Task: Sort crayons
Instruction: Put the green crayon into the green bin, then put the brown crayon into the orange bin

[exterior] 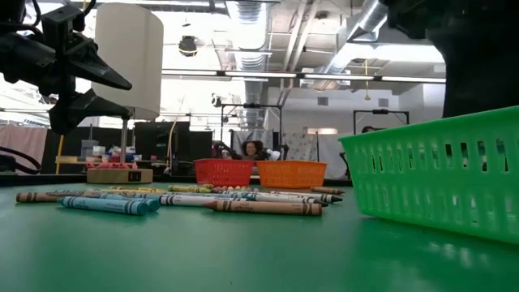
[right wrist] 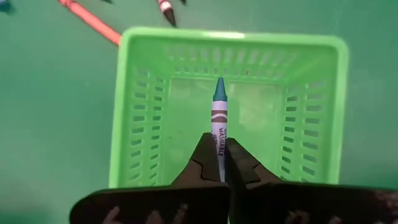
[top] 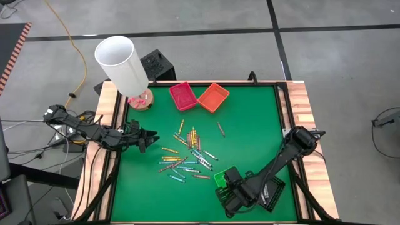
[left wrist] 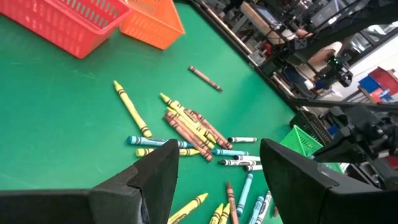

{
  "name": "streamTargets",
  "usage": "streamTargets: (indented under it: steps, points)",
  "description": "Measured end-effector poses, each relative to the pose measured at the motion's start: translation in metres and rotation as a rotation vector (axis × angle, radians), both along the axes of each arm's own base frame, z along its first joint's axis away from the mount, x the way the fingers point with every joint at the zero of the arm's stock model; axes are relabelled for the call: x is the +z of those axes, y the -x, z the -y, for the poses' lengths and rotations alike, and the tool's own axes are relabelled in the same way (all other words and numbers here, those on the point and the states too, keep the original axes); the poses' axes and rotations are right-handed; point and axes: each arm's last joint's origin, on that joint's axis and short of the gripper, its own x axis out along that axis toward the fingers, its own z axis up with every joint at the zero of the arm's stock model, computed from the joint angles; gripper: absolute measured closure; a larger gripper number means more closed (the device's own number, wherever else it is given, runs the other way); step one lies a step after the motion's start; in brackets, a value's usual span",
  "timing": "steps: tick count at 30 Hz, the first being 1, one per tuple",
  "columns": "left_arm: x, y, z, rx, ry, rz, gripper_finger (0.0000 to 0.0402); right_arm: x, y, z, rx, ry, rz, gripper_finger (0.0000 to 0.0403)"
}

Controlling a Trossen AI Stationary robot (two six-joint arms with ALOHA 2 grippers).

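Blue crayon held over the green tray

My right gripper [right wrist: 221,163] pinches a blue-tipped crayon [right wrist: 219,118], its long axis pointing straight ahead into the green tray [right wrist: 137,106] below (walls close on every side, so I judge a straight drop best). My left gripper [left wrist: 217,180] hangs spread just left of the loose crayons [top: 187,156] mid-bench, nearer them.

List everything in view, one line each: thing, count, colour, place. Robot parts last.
crayons: dozens, mixed colours, scattered mid-table
held crayon: one, teal tip, over the green basket
green basket: one, green, near table edge
red basket: one, red, far edge
orange basket: one, orange, beside the red one
cylinder: one, white, far left corner
table: one, green top
left gripper: open, left of the pile
right gripper: shut on held crayon
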Motion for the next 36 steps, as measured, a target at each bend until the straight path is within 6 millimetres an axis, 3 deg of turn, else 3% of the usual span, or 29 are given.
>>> streamTargets:
  steps: [14, 23, 28, 36]
  points:
    - [-0.002, 0.0, 0.0, 0.003, 0.003, -0.015, 0.0186, -0.005, -0.004, 0.002, 0.051, -0.02, -0.002, 0.04]
    - [-0.002, 0.0, 0.0, 0.002, 0.004, -0.014, 0.0186, -0.005, -0.006, 0.002, 0.074, -0.052, -0.025, 0.0337]
    - [-0.002, 0.0, 0.0, 0.002, 0.004, -0.014, 0.0186, -0.005, -0.006, 0.002, 0.098, -0.046, -0.029, 0.0327]
    - [-0.002, 0.0, 0.0, 0.002, 0.005, -0.013, 0.0186, 0.02, -0.018, -0.003, 0.272, -0.1, -0.026, 0.0326]
